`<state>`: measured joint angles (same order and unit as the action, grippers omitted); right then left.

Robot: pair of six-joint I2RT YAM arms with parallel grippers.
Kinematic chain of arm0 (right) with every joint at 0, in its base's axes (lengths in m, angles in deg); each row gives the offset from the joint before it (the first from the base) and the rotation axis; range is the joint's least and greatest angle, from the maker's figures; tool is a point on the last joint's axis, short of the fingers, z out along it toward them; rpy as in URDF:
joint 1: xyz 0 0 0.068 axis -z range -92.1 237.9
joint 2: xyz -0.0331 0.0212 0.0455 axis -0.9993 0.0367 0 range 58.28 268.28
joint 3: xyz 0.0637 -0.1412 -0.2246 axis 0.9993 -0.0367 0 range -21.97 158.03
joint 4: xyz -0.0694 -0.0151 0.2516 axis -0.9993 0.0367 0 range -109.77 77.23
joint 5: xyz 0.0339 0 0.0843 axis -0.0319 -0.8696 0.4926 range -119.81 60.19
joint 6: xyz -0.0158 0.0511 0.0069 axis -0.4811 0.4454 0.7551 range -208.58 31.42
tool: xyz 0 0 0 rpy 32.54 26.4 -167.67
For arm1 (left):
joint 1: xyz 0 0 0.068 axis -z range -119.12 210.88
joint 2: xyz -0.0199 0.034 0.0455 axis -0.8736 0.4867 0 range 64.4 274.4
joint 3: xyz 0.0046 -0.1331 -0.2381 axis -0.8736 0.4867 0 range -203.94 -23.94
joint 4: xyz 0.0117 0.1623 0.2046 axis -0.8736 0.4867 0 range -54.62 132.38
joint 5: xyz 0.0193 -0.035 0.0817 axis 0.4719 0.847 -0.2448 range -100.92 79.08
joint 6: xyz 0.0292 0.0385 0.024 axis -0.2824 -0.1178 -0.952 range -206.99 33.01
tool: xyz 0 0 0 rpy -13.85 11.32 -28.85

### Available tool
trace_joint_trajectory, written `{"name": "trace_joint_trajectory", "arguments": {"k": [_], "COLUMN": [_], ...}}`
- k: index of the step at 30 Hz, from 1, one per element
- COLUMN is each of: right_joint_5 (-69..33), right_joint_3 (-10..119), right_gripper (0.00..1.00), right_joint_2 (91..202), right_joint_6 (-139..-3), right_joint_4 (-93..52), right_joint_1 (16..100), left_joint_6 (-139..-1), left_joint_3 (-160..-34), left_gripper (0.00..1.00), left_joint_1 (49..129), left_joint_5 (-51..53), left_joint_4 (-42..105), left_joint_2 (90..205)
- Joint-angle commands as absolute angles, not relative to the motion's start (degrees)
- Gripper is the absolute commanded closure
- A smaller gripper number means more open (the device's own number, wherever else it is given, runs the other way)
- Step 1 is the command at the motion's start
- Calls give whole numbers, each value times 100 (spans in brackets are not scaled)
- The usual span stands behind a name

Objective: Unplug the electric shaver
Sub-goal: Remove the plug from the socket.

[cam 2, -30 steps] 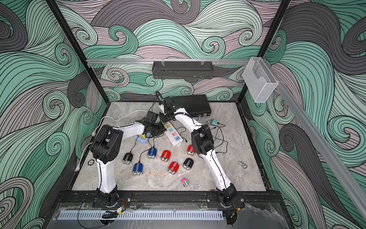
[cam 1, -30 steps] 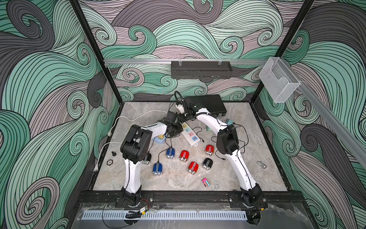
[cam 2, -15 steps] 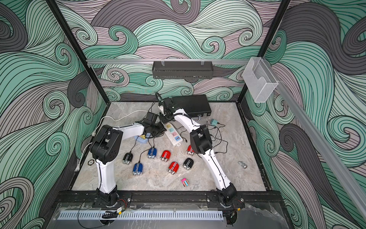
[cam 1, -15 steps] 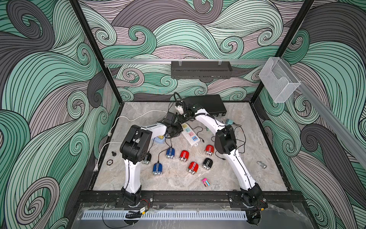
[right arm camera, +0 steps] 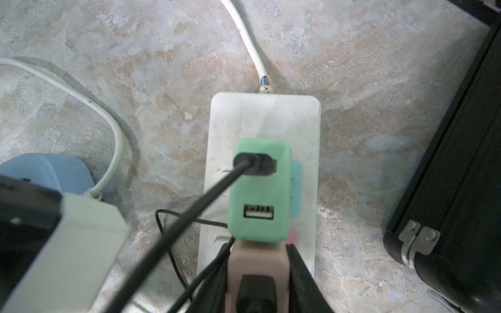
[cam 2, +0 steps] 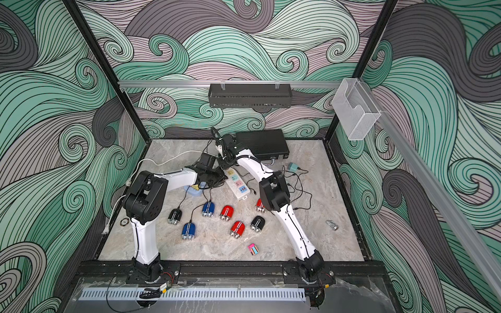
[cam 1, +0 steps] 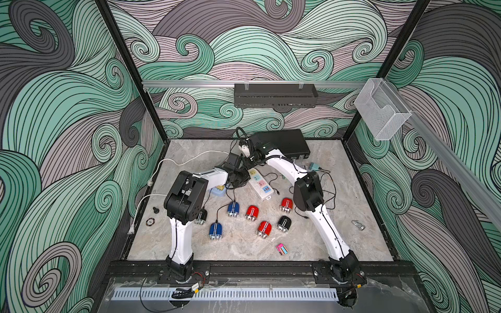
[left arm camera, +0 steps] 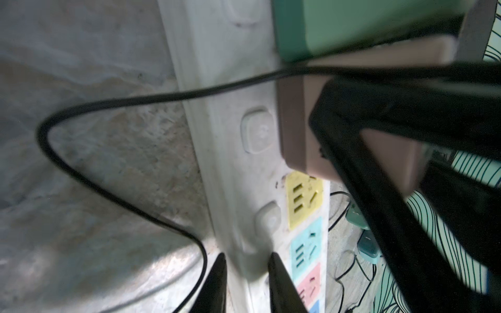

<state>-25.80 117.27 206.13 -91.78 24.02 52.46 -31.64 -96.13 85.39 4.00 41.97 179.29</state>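
Since a second ago the right arm (cam 1: pixel 307 192) has drawn its elbow slightly toward the left arm (cam 1: pixel 187 200). The right gripper (right arm camera: pixel 258 249) clamps the pinkish-beige plastic charger adapter (left arm camera: pixel 295 130), standing upright in the white plastic power strip (cam 1: pixel 260 184), black cord leaving its top. The left gripper (left arm camera: pixel 246 260) pinches the strip's edge. The strip lies diagonally on the veined marble tabletop (cam 1: pixel 360 189), between wave-patterned walls (cam 1: pixel 271 40).
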Motion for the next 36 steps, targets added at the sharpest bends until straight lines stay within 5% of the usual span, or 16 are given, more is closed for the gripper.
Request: {"name": "trace_joint_trajectory", "arguments": {"k": [1,36], "right_joint_5": [-2845,-3209], "right_joint_3": [11691,11225], "right_gripper": [75,76], "right_joint_2": [20153,19349], "right_joint_6": [-9398,-9316], "right_joint_4": [2484,2444], "right_joint_1": [5161,5134], "left_joint_6": [-3143,-3223], "left_joint_3": [-9444,-9549], "left_gripper": [76,76], "left_joint_1": [8514,8546], "left_joint_5": [121,122], "left_joint_4": [4812,4968], "left_joint_2": [17953,18076]}}
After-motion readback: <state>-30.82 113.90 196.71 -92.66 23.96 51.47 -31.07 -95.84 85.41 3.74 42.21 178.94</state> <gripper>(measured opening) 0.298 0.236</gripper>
